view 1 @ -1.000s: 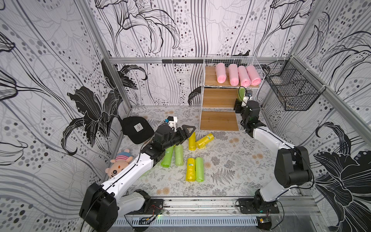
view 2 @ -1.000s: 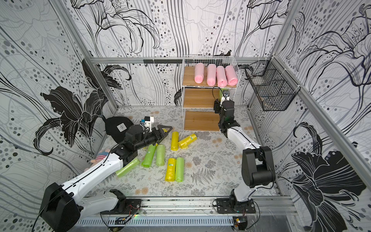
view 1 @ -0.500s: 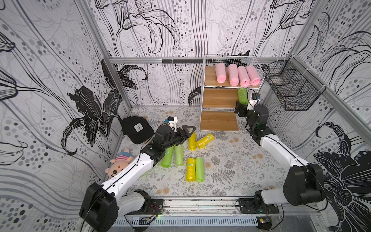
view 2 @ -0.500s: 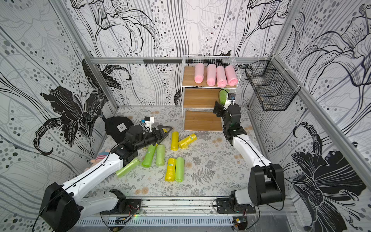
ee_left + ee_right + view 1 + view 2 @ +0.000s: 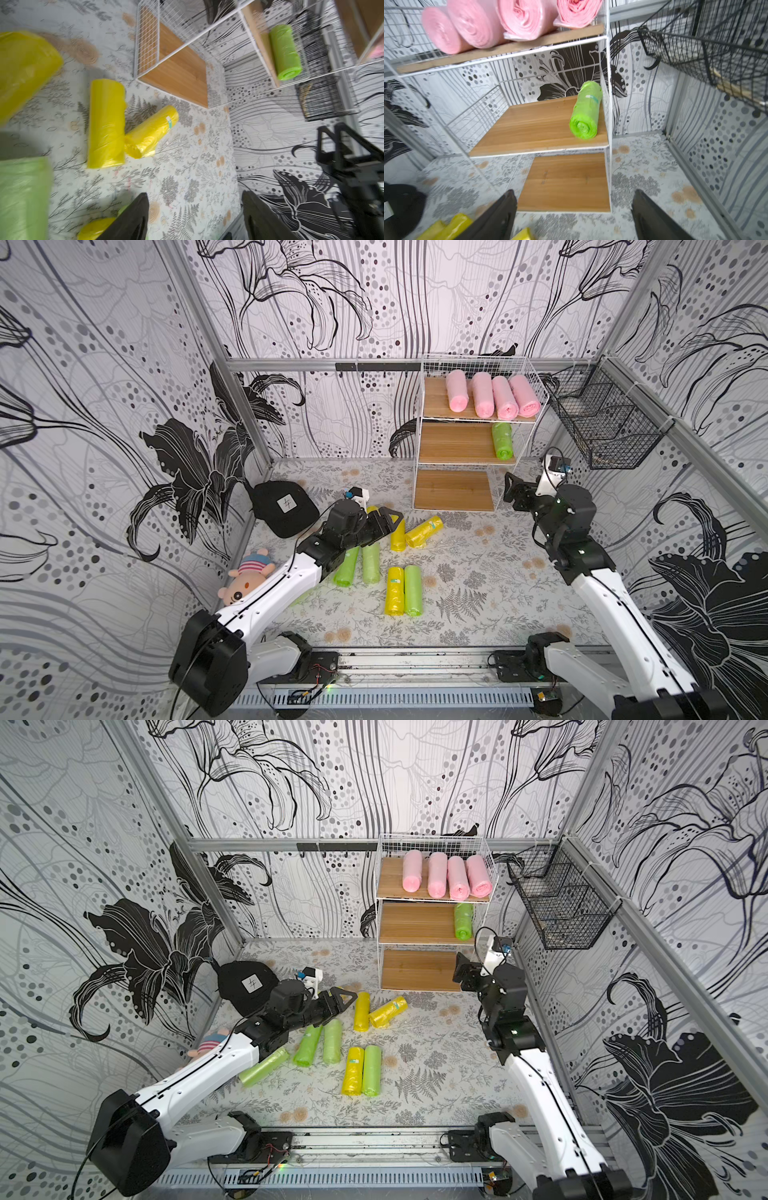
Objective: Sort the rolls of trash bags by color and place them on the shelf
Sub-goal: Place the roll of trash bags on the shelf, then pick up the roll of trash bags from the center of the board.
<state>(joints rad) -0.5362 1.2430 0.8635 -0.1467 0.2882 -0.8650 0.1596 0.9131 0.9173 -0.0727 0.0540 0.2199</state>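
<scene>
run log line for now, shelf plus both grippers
shelf: four pink rolls top tier, one green roll middle tier, bottom bare | left gripper: open, empty, above floor rolls | right gripper: open, empty, facing shelf

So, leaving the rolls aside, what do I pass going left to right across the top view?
plush doll → black cap → left gripper → shelf → right gripper → black wire basket
</scene>
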